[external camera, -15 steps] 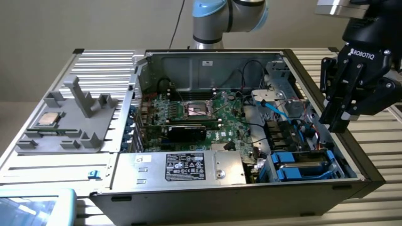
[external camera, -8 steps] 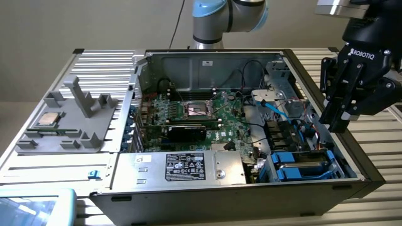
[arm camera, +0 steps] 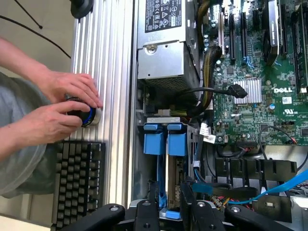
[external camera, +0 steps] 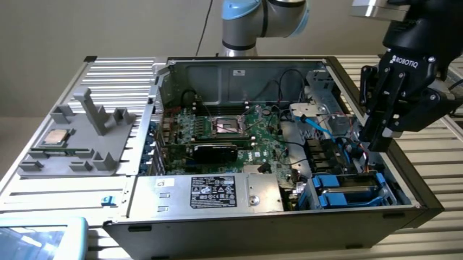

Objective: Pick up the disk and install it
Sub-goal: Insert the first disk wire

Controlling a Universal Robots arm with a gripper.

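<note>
From the exterior view we look down at a slant on the whole open computer case (external camera: 217, 235), from a middling distance. From the wrist view we look almost straight down past the gripper (arm camera: 169, 195), close in. Both views share the blue drive carriers (external camera: 347, 190), the power supply (external camera: 217, 192) and the motherboard (external camera: 242, 130).

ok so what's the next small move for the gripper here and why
Probably a slow, small sideways move to the left in the exterior view: the black gripper hangs over the open dark computer case, roughly in line with two bright blue plastic disk carriers sitting in its corner.
</note>
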